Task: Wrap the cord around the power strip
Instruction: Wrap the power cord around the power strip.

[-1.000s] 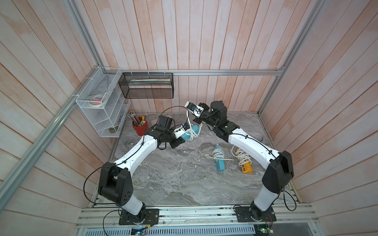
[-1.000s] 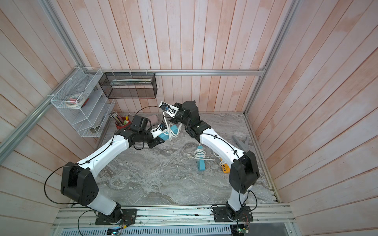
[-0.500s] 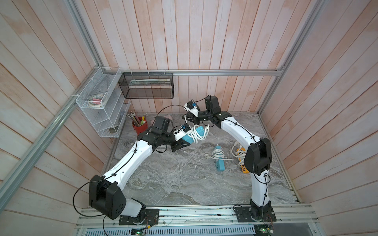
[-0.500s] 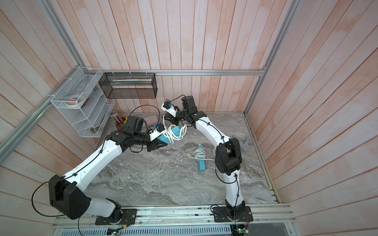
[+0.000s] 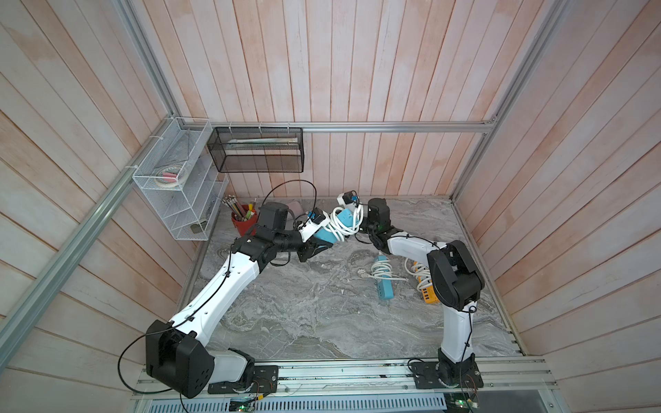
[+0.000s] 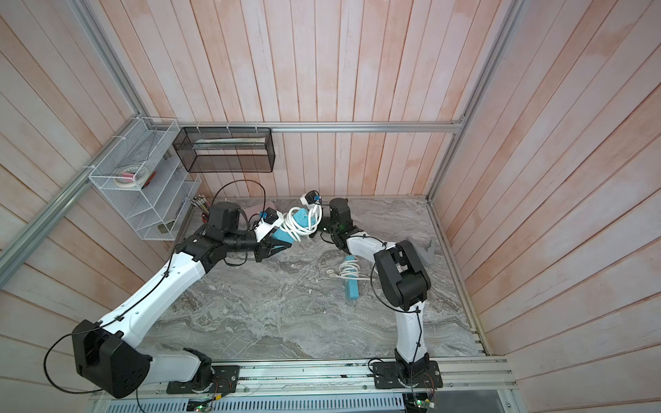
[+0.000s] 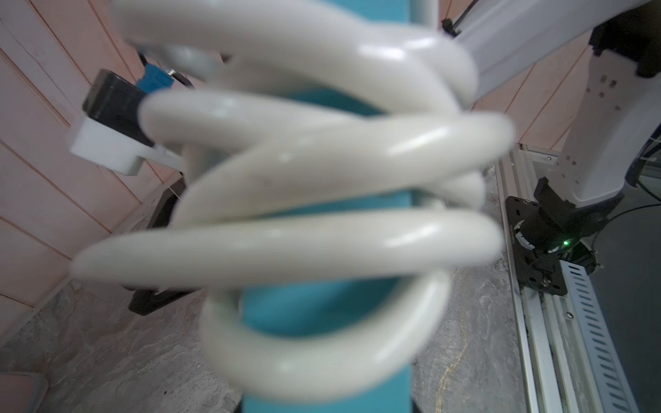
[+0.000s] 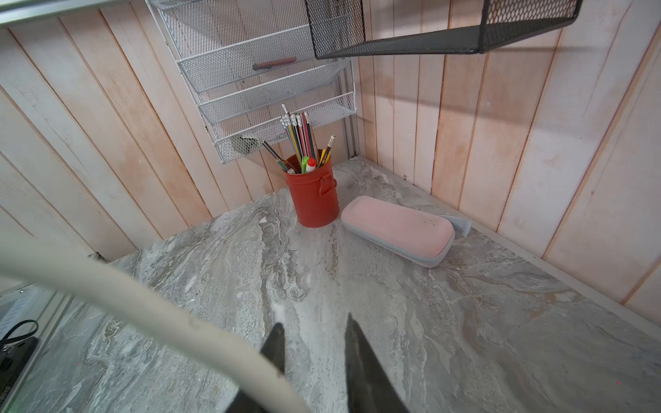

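Note:
A blue power strip [image 5: 346,217] [image 6: 299,216] hangs in the air near the back of the table, with a white cord [image 5: 338,230] [image 6: 292,228] coiled loosely round it. My left gripper [image 5: 323,244] is shut on the strip's lower end. In the left wrist view the cord's loops [image 7: 286,246] fill the picture in front of the blue strip [image 7: 322,311]. My right gripper [image 5: 360,226] [image 8: 314,343] sits just right of the coils, jaws slightly open with nothing between them. One strand of cord [image 8: 143,307] crosses in front of one finger [image 8: 277,343].
On the marble table [image 5: 304,314] to the right lie another blue power strip [image 5: 385,291] with wound cord and an orange one [image 5: 427,295]. A red pencil cup [image 8: 314,196] and pink case [image 8: 397,229] stand in the back left corner under a white wire rack [image 5: 179,186] and black mesh basket [image 5: 255,150].
My right gripper's jaws have parted and no longer pinch the cord. The right arm has folded in, and the left arm has carried the strip up and a little toward the front.

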Tool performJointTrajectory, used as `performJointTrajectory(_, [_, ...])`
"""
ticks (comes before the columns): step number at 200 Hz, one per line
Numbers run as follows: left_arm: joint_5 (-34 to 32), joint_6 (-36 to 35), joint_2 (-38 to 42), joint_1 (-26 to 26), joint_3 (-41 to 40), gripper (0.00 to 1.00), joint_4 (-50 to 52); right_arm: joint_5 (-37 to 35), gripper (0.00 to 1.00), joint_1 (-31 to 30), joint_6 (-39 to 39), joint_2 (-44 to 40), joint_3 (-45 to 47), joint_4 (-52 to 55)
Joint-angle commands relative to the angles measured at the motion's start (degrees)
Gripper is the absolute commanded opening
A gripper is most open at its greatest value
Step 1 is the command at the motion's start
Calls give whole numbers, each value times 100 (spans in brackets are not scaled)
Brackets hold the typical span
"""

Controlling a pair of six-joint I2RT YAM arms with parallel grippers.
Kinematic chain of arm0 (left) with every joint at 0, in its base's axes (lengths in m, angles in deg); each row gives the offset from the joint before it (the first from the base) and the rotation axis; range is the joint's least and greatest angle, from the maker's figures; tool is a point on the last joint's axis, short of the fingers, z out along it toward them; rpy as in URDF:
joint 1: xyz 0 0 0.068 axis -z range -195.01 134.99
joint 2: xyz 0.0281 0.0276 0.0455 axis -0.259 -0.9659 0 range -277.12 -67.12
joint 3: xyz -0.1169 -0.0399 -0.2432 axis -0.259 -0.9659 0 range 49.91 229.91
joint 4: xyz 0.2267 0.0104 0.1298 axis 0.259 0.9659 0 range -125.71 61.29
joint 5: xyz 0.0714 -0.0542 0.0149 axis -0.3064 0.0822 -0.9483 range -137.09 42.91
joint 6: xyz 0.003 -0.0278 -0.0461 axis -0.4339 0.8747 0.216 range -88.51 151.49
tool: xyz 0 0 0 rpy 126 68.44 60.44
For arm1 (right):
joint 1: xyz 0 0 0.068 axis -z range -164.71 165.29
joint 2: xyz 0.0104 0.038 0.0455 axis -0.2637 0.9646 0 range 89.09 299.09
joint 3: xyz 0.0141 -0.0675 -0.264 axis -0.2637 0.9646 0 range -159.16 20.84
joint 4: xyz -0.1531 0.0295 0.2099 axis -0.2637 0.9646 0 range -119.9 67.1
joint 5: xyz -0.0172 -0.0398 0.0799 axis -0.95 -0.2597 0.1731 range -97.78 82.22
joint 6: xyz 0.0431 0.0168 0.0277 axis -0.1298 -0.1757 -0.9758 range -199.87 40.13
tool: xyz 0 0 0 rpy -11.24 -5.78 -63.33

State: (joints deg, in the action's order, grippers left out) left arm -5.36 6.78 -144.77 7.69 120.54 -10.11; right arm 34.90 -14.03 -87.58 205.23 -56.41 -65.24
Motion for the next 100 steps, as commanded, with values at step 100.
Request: performJointTrajectory(100, [-4595, 1119, -650, -730, -448, 0, -1499, -1424, 0, -1008, -1602, -1161, 1230, -55])
